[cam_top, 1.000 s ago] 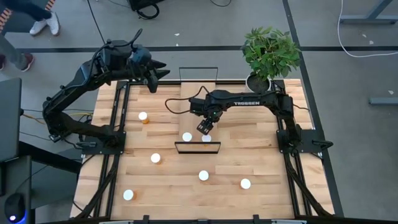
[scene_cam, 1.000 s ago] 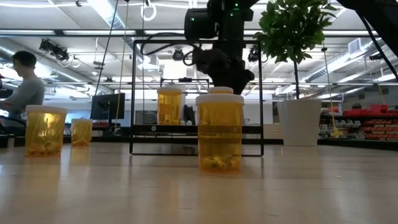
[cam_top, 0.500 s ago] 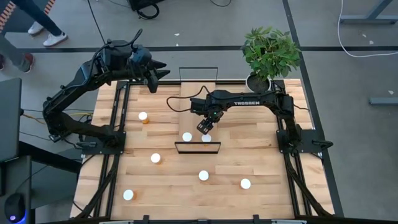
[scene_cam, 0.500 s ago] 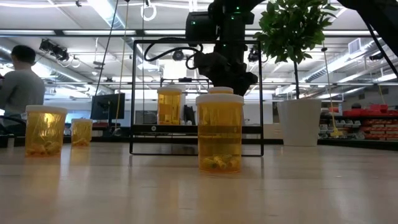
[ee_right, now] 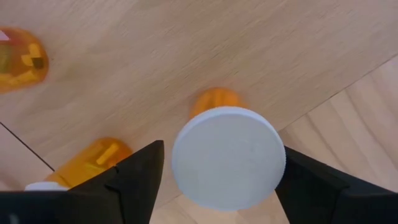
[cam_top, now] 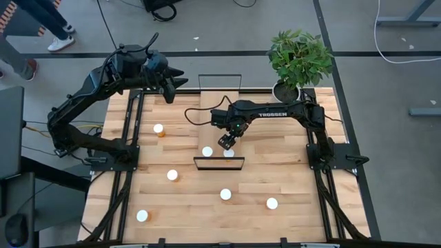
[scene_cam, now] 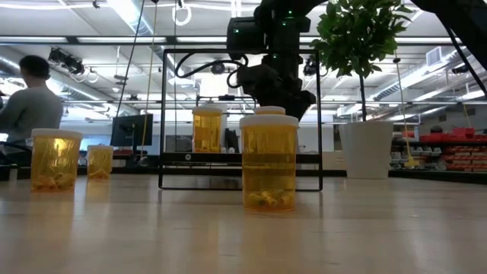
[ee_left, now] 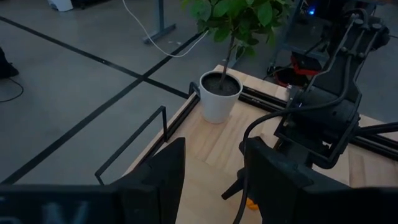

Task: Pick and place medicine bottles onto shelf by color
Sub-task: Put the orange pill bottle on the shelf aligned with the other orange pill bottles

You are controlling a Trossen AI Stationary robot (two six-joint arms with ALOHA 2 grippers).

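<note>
Several amber medicine bottles with white caps stand on the table. Two stand upright on the light-wood shelf (cam_top: pixel 219 114), near its near black frame: one (cam_top: pixel 207 151) and one (cam_top: pixel 229 153). My right gripper (cam_top: pixel 225 142) is open and points down just above the second bottle; in the right wrist view its fingers (ee_right: pixel 134 180) stand on either side of that bottle's white cap (ee_right: pixel 228 155). I cannot tell whether they touch it. My left gripper (cam_top: pixel 172 83) is open and empty, raised over the table's far left corner.
Loose bottles stand at the left (cam_top: pixel 158 129), (cam_top: pixel 172 175), (cam_top: pixel 142 215) and near the front (cam_top: pixel 225 194), (cam_top: pixel 272 203). A potted plant (cam_top: pixel 298 58) stands at the far right corner. A person sits in the room beyond (scene_cam: pixel 30 106).
</note>
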